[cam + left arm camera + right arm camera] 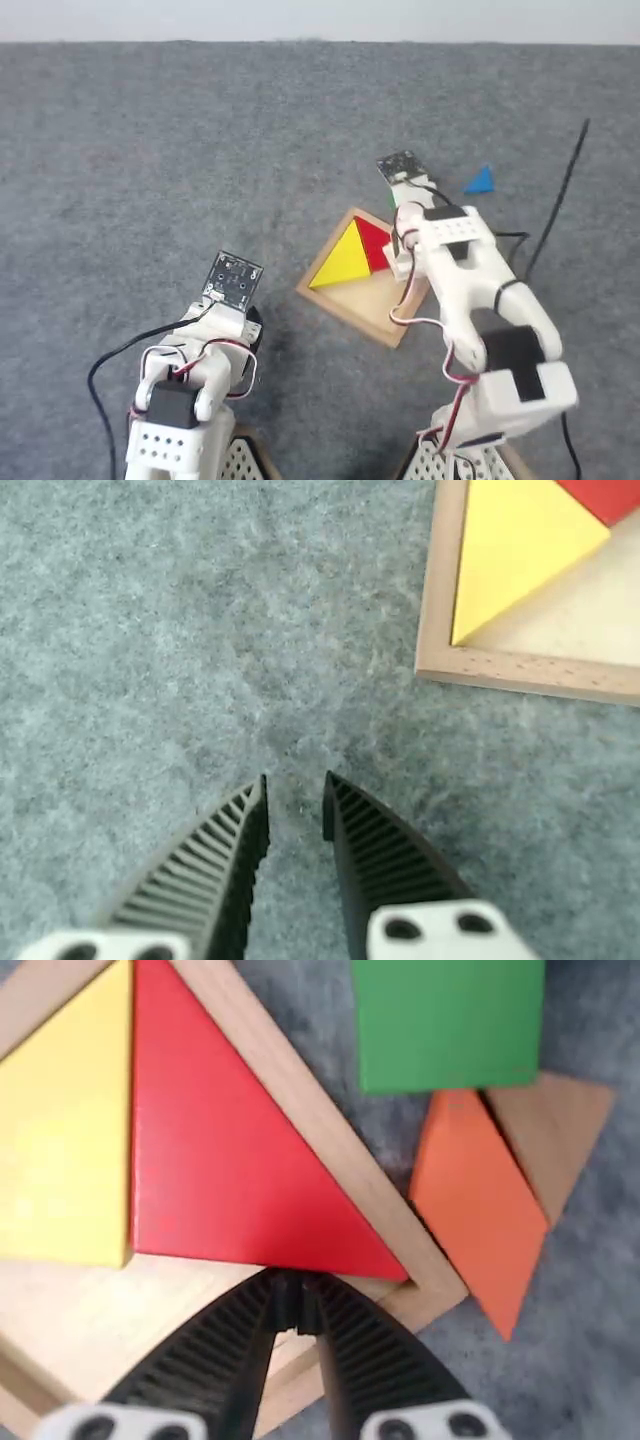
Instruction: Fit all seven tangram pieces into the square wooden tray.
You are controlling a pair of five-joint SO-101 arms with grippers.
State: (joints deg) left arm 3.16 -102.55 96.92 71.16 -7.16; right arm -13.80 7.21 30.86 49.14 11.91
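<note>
The square wooden tray sits turned like a diamond on the grey felt table, a little right of the middle. It is pale wood with a raised rim and a smooth floor. Two large flat glossy triangles lie in its far half, edge to edge: a yellow triangle on the left and a red triangle on the right. A small blue triangle lies well apart, further right.

The right arm hangs over the tray. From its wrist, the right gripper has its ribbed black fingers pressed together, holding nothing, their tips at the red triangle's edge. Beyond the rim that view shows a green square, an orange parallelogram and a plain wood triangle, bunched together.

The left gripper hovers over bare felt near the tray's left corner, fingers slightly parted and empty.
</note>
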